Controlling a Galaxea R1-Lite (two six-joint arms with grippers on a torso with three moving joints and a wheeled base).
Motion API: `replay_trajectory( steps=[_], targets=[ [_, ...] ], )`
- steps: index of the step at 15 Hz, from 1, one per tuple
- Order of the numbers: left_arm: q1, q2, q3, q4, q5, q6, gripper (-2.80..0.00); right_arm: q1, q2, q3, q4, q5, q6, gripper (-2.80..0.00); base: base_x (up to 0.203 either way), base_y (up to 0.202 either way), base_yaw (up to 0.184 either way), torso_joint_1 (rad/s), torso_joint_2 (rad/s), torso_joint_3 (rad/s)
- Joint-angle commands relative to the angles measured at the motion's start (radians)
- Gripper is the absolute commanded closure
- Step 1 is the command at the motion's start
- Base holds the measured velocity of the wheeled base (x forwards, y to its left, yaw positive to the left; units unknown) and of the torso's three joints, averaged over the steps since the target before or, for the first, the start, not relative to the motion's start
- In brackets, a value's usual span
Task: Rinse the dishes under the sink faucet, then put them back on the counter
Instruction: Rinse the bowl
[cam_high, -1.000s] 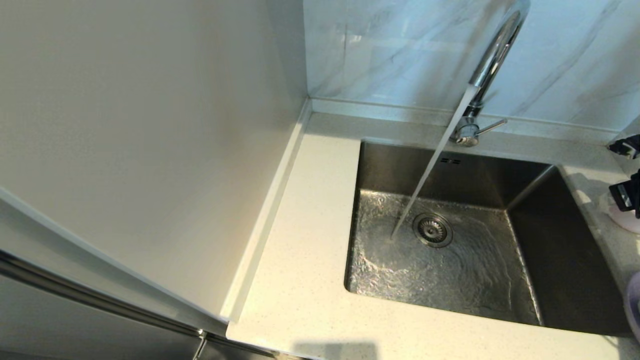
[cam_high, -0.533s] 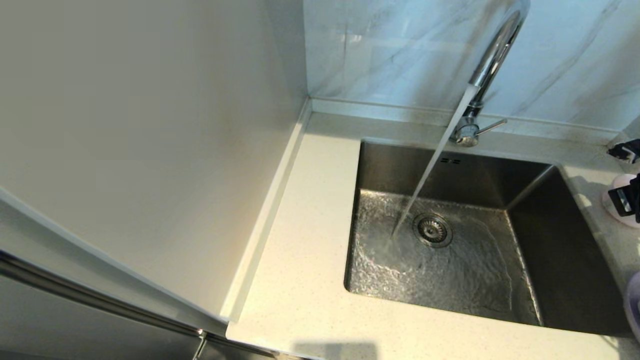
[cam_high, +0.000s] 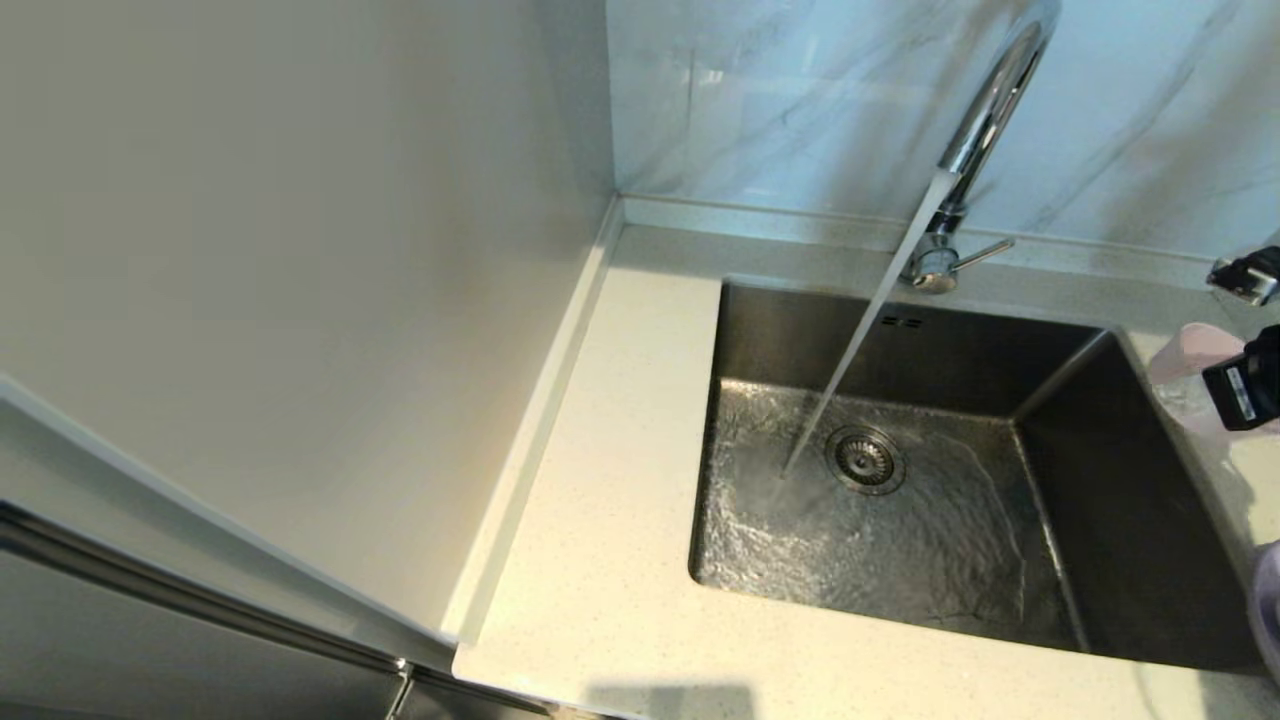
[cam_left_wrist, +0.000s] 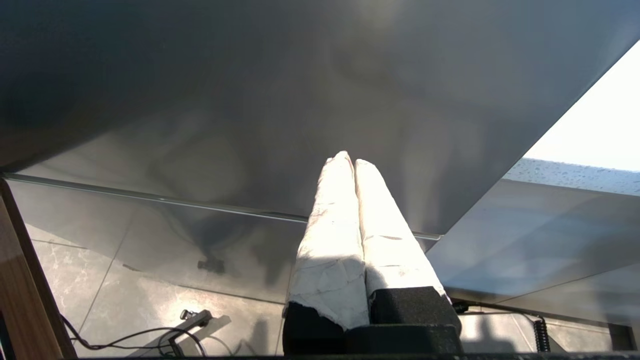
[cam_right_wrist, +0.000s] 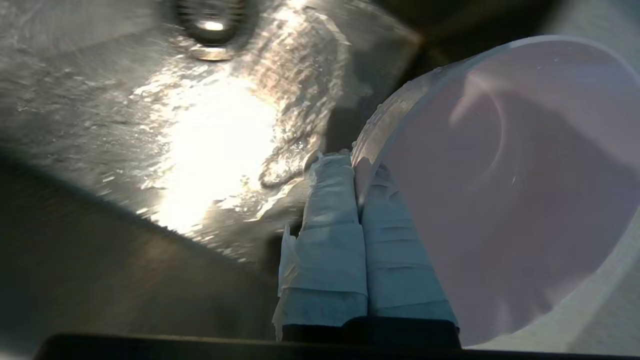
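My right gripper (cam_right_wrist: 356, 166) is shut on the rim of the pale pink bowl (cam_right_wrist: 500, 190), one taped finger inside and one outside. In the head view the bowl (cam_high: 1185, 362) hangs tilted above the sink's right rim, off the counter (cam_high: 600, 480). The chrome faucet (cam_high: 985, 110) runs, and its water stream (cam_high: 858, 335) falls to the sink (cam_high: 1130, 520) floor just left of the drain (cam_high: 865, 460). Only an edge of the lavender plate (cam_high: 1268, 600) shows at the far right. The spoon is out of view. My left gripper (cam_left_wrist: 349, 161) is shut on nothing, parked low against a steel panel.
The faucet's thin lever (cam_high: 985, 252) points right at its base. A tall pale cabinet side (cam_high: 300, 300) closes off the counter's left. The marble wall panel (cam_high: 800, 100) stands behind the raised back edge. Water ripples over the basin floor in the right wrist view.
The right gripper has lifted the pink bowl off the counter and carried it left and up toward the sink's right rim. The water keeps running.
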Motion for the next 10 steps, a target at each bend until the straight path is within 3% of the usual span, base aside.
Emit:
replay_trajectory(
  steps=[1,3,6,10],
  targets=[
    [0.0,0.0,0.0,0.0,0.001,0.0,0.0,0.072,-0.206,0.132,0.01,0.071,-0.081,0.0,0.0,0.0,0.0,0.0,0.0,0.0],
    [0.0,0.0,0.0,0.0,0.001,0.0,0.0,0.192,-0.293,0.177,0.093,0.147,-0.142,0.0,0.0,0.0,0.0,0.0,0.0,0.0],
    [0.0,0.0,0.0,0.0,0.001,0.0,0.0,0.39,-0.353,0.126,0.335,0.208,-0.163,0.0,0.0,0.0,0.0,0.0,0.0,0.0],
    [0.0,0.0,0.0,0.0,0.001,0.0,0.0,0.683,-0.37,-0.1,0.697,0.203,-0.1,0.0,0.0,0.0,0.0,0.0,0.0,0.0]
  ],
)
